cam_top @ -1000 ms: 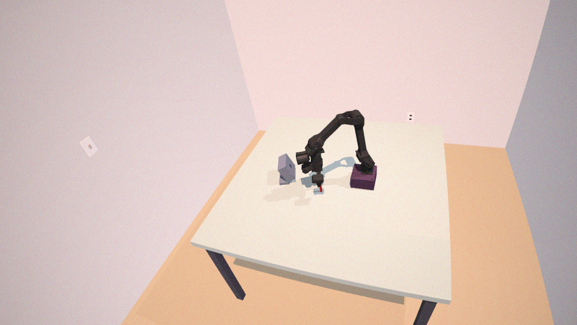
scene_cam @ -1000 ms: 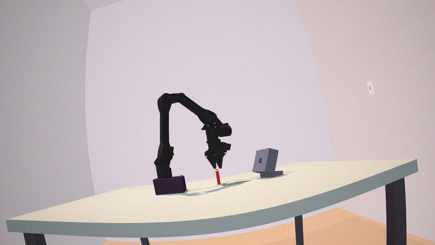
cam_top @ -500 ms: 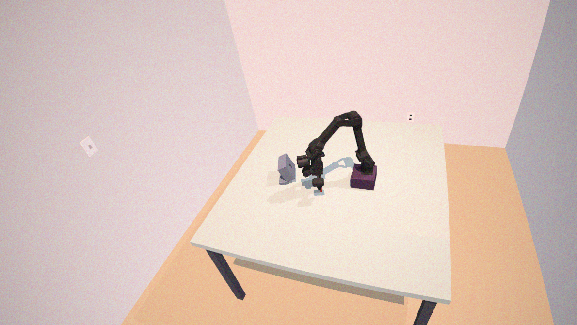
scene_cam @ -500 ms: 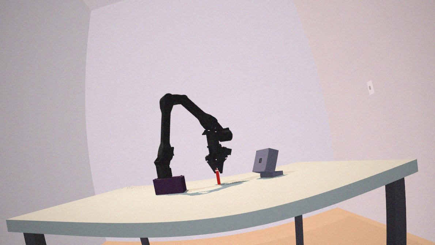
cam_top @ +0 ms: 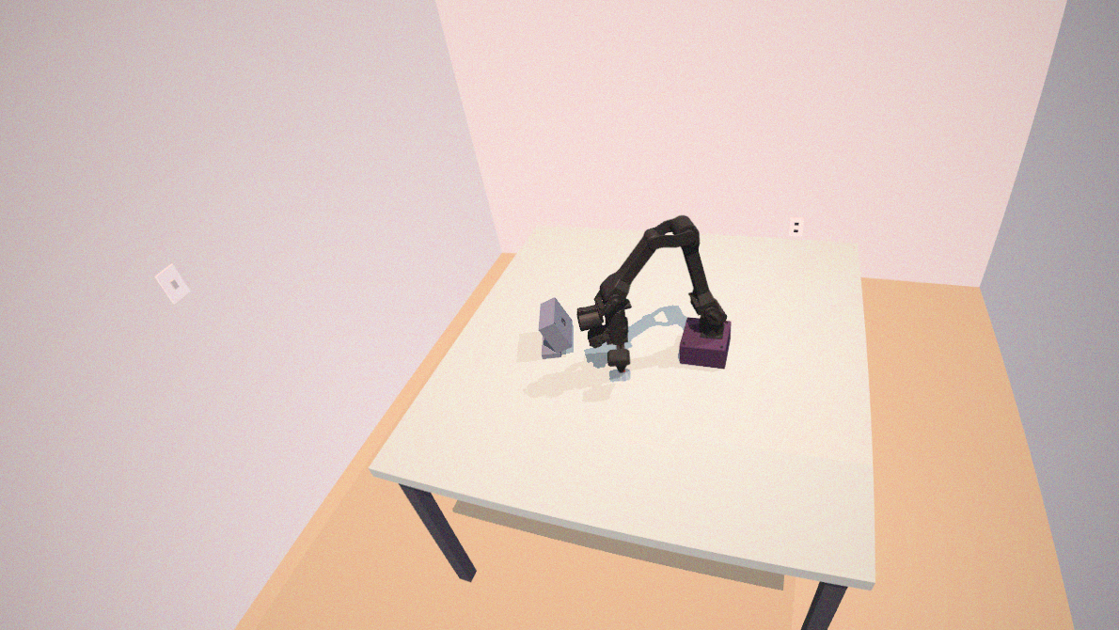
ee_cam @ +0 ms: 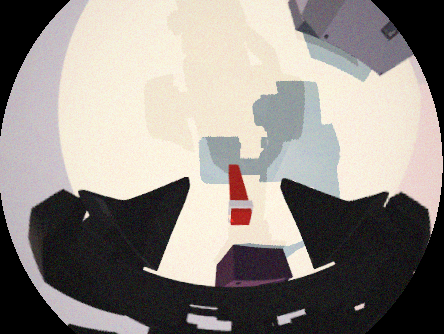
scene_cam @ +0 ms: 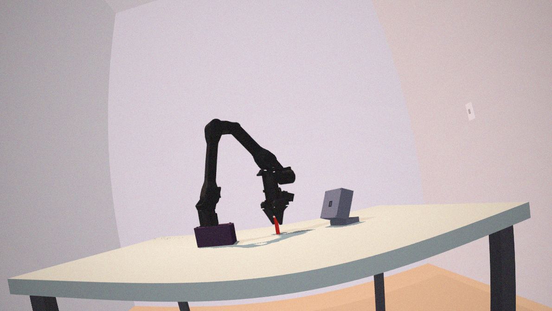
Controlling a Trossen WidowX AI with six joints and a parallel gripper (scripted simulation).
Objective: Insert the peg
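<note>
A red peg (scene_cam: 277, 226) (ee_cam: 238, 186) with a pale band near its top and a rectangular top face stands upright on the table. My gripper (scene_cam: 277, 223) (ee_cam: 235, 181) (cam_top: 621, 370) is open, pointing down, with its fingers on either side of the peg's upper part and a gap to each finger in the wrist view. In the top view the gripper hides the peg. The grey-blue sloped panel (cam_top: 554, 322) (scene_cam: 336, 203) (ee_cam: 350, 35) stands beyond the peg. Its face has a small rectangular hole (cam_top: 562, 322) (scene_cam: 330, 203) (ee_cam: 389, 30).
The arm's purple base block (cam_top: 703, 344) (scene_cam: 215, 235) (ee_cam: 260, 263) stands on the table (cam_top: 704, 469) (scene_cam: 154, 266), on the side of the peg away from the panel. The panel rests on a small grey foot (scene_cam: 344, 221). Shadows of the arm lie around the peg.
</note>
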